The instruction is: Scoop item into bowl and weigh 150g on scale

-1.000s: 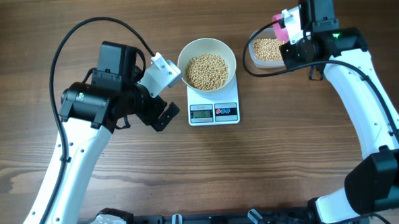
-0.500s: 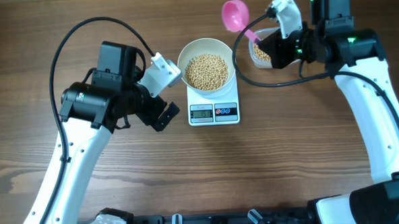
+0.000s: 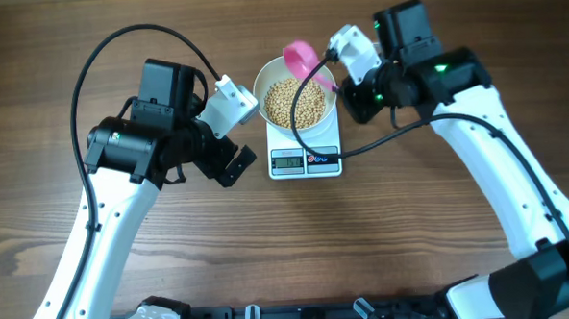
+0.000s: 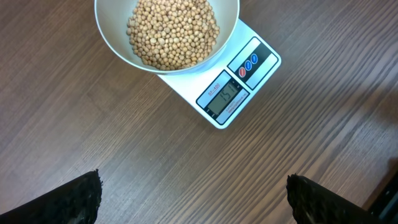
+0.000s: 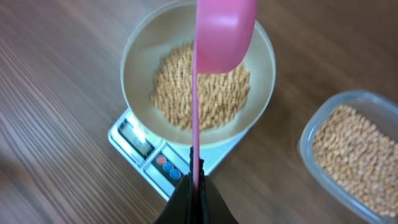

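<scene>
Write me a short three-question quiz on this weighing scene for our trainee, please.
1. True or false: the right jaws are shut on the pink scoop, which hangs over the bowl.
2. What does the bowl of beans stand on? A the table; B the scale; C a clear tub.
3. Fill in: the left jaws are ___ and hold nothing.
Key: 1 true; 2 B; 3 open.
</scene>
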Controlling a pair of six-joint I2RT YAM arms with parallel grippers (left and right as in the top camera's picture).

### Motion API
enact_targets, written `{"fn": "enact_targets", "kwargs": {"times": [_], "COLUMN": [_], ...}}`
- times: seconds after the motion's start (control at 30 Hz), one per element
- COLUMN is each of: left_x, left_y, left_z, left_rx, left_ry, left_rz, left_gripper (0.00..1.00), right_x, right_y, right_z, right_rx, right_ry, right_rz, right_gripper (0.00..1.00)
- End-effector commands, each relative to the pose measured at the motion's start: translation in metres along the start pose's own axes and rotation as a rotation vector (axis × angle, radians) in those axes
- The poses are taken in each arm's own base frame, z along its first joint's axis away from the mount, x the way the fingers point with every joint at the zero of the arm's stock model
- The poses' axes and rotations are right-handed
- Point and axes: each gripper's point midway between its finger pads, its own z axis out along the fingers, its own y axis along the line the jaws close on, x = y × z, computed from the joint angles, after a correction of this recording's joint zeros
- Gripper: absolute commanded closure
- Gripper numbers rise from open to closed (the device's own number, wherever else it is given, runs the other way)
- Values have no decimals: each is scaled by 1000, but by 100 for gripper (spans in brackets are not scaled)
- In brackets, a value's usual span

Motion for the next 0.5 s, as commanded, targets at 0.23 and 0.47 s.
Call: {"fn": "enact_targets", "kwargs": {"times": [0.23, 0.47], "left_x": [-1, -1], "left_y": [-2, -2], "left_z": [-4, -4], "left_rx": [1, 1], "left_ry": [-14, -14], "left_rz": [17, 17], "left_gripper": [0, 0], "right_x": [23, 24], "right_y": [-11, -14], "right_z": [24, 40], "right_rx": [91, 87], "right_ry": [111, 126], "right_rz": [-36, 11], "right_gripper": [96, 96]}}
